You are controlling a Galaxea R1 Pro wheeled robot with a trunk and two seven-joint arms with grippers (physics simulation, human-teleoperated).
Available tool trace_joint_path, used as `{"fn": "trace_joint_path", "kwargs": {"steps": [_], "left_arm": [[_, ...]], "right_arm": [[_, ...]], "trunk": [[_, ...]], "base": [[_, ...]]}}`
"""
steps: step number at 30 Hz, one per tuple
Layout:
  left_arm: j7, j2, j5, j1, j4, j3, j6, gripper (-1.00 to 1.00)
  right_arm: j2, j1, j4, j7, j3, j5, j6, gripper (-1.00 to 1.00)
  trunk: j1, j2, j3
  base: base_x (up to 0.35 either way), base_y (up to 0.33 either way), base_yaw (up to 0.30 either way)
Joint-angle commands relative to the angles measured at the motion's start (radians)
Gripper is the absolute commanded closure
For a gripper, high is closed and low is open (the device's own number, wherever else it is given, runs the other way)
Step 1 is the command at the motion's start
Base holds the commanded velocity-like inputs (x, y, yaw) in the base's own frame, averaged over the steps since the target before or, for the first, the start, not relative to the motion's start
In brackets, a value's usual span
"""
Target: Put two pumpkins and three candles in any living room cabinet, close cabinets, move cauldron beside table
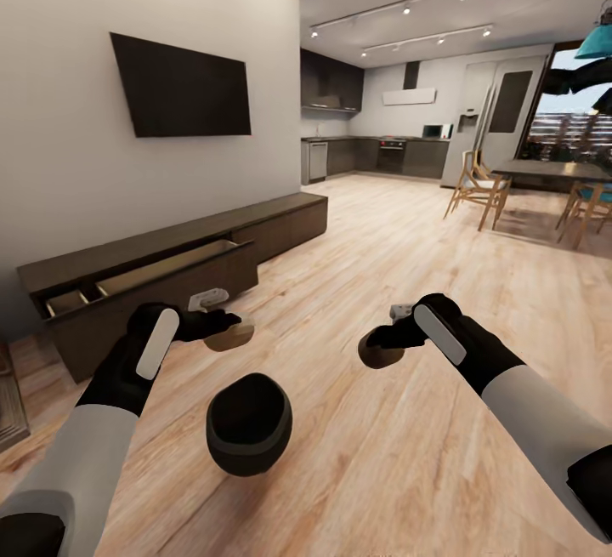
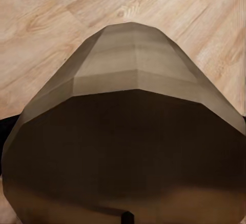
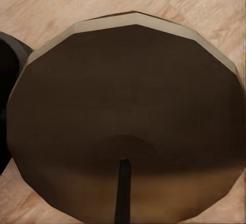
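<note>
Tan-brown and squat, a faceted cylinder candle [image 1: 228,337] hangs from my left gripper [image 1: 223,321], and a second candle of the same beige-tan wax [image 1: 380,353] sits in my right gripper [image 1: 393,338]. Each wrist camera looks straight onto its candle from very close, the left one [image 2: 128,131] and the right one [image 3: 128,121], so I judge both pincers clamped on their loads, though I cannot see the fingertips themselves.

Ahead and to my left runs the long low dark-brown wooden cabinet [image 1: 280,230] against the wall under the black wall-mounted television [image 1: 183,88]. One drawer [image 1: 144,278] stands pulled out, showing its pale wood interior with dividers; that looks like my target. The small glossy black cauldron [image 1: 248,423] sits on the light plank floor [image 1: 382,268] between my arms, close in front of the base.

To do this step well, I'd carry the left candle over the open drawer first, since that arm is nearer, and lower it into a free compartment before letting go. Then I'd bring the right arm across, or turn the trunk a little so it reaches without straining. I must steer round the cauldron and keep both candles level. No pumpkins are visible from here.
</note>
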Motion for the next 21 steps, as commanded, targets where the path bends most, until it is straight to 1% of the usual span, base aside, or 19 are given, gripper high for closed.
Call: {"fn": "trace_joint_path", "kwargs": {"steps": [1, 6, 10, 18, 21], "left_arm": [[0.011, 0.001, 0.012, 0.000, -0.001, -0.002, 0.003, 1.00], [0.014, 0.002, 0.012, -0.001, 0.000, -0.002, 0.001, 1.00], [0.015, 0.002, 0.012, -0.001, 0.000, -0.002, 0.001, 1.00], [0.015, 0.002, 0.012, 0.000, 0.003, -0.003, 0.001, 1.00], [0.015, 0.002, 0.012, -0.001, 0.003, -0.002, 0.001, 1.00]], "right_arm": [[-0.001, -0.001, -0.001, -0.010, 0.004, -0.011, 0.001, 1.00], [-0.001, -0.001, -0.001, -0.010, 0.004, -0.011, 0.001, 1.00], [-0.001, -0.001, -0.001, -0.010, 0.004, -0.011, 0.001, 1.00], [-0.001, -0.001, -0.001, -0.010, 0.004, -0.011, 0.001, 1.00], [-0.001, -0.001, -0.001, -0.010, 0.004, -0.011, 0.001, 1.00]], "trunk": [[0.000, -0.001, -0.001], [0.000, -0.001, -0.003], [0.000, -0.001, -0.005], [0.000, -0.001, -0.009], [0.000, -0.001, -0.010]], "base": [[0.000, 0.000, -0.291], [0.001, 0.000, -0.292], [0.092, -0.027, -0.292], [0.211, -0.154, -0.292], [0.234, -0.187, -0.212]]}}
